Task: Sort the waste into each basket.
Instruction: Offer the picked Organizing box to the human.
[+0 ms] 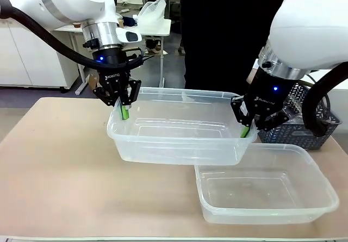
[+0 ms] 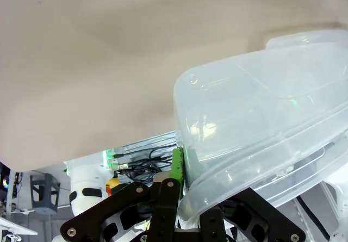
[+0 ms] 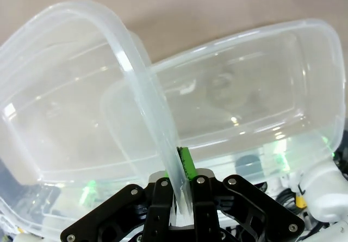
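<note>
- The left gripper (image 1: 124, 109) points down at the left end of a clear plastic tub (image 1: 174, 147), its fingers clamped on the rim there.
- In the left wrist view, a green pad (image 2: 177, 166) of this gripper (image 2: 182, 170) presses against the tub's (image 2: 261, 111) wall just under the lip, with the tan bench (image 2: 81, 62) beyond.
- The right gripper (image 1: 246, 126) grips the same tub at the opposite, right end, closed tight on the rim.
- In the right wrist view, the rim runs down between the fingers of that gripper (image 3: 182, 174), with a green pad (image 3: 186, 166) flat against it.
- The tub hangs roughly level between the two grippers and looks raised off the bench (image 1: 60, 166).
- Its right end sits above the far left corner of a second clear tub (image 1: 255, 216), which rests on the bench near the front right.
- From the right wrist, the second tub (image 3: 304, 51) lies beyond the held one (image 3: 60, 106).
- A dark mesh basket (image 1: 296, 128) stands behind the right gripper at the bench's right edge.
- A person in dark clothes (image 1: 228, 35) stands at the far side.
</note>
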Controlling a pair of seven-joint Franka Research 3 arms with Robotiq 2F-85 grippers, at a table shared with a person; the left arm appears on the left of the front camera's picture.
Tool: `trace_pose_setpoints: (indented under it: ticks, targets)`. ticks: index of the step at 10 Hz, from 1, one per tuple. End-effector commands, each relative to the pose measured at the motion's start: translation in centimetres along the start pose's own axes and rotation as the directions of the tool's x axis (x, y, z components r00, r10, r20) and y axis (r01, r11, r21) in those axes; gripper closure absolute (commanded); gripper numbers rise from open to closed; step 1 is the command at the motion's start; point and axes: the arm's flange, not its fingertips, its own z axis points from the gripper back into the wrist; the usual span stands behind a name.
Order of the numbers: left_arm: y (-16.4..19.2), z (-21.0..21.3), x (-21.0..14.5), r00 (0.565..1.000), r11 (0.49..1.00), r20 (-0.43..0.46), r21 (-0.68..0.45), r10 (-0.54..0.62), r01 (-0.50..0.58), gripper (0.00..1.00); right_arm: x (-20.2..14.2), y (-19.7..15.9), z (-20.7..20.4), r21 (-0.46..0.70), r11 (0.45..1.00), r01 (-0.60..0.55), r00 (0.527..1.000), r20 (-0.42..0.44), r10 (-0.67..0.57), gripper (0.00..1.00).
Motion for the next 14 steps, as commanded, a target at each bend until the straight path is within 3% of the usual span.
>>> trace_pose_setpoints:
  ticks: [1,14]
  targets:
    - [-0.13,0.48,-0.62,1.0,1.0,-0.001,-0.007,-0.011,0.011,0.95,0.7,-0.39,-0.13,0.012,1.0,0.018,1.0,-0.014,-0.018,0.96]
    - [-0.13,0.48,-0.62,1.0,1.0,-0.001,-0.007,-0.011,0.011,0.95,0.7,-0.39,-0.13,0.012,1.0,0.018,1.0,-0.014,-0.018,0.96]
